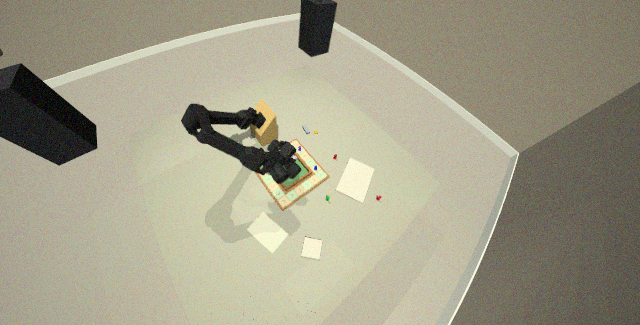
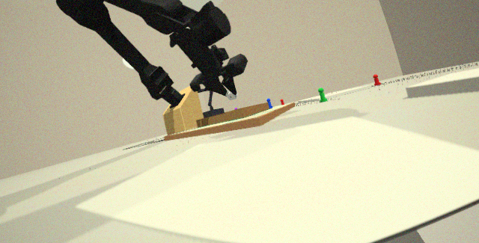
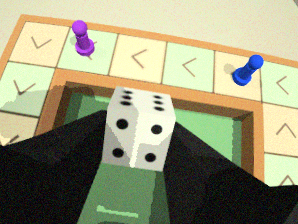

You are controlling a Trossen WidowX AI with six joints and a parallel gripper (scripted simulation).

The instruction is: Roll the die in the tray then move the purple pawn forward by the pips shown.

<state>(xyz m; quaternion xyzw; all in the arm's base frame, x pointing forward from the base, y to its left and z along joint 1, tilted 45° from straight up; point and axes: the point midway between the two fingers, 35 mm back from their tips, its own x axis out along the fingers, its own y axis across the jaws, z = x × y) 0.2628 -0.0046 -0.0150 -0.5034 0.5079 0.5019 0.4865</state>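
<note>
My gripper [image 2: 231, 91] [image 3: 137, 125] is shut on the white die [image 2: 232, 96] [image 3: 142, 140] and holds it above the board's sunken green tray [image 1: 302, 173] [image 3: 220, 131]. In the wrist view the die shows a face with four pips toward the camera and a six-pip face beyond it. The purple pawn [image 1: 300, 148] [image 2: 236, 108] [image 3: 84, 44] stands upright on a green square of the board [image 1: 283, 201] [image 2: 232, 124] [image 3: 37, 40], beside the corner square. The arrows along that row point left in the wrist view, toward the corner.
A blue pawn [image 1: 315, 168] [image 2: 269, 104] [image 3: 244, 75] stands three squares behind the purple one. Off the board are a green pawn [image 1: 327, 198] [image 2: 322, 96] and two red pawns [image 1: 335, 156] [image 1: 379, 198]. A wooden block [image 1: 266, 127] [image 2: 183, 114] and pale flat sheets [image 1: 355, 180] [image 1: 268, 233] lie around the board.
</note>
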